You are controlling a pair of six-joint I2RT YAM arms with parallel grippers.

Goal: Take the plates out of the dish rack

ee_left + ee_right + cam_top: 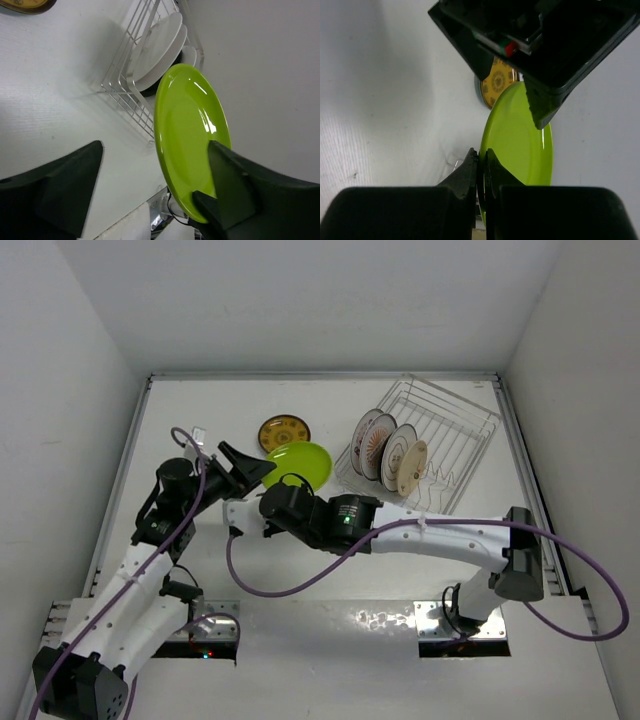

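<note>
My right gripper is shut on the rim of a lime green plate, holding it roughly flat above the table left of the dish rack. My left gripper is open around the same lime plate: one finger lies against its face and the other stands well off its back. In the top view both grippers meet at the lime plate. Several plates, white with orange-red patterns and one tan, stand upright in the silvery wire rack.
A yellow patterned plate lies flat on the table behind the lime one, also seen in the right wrist view. White walls close in the table on the left, back and right. The right arm stretches across in front of the rack.
</note>
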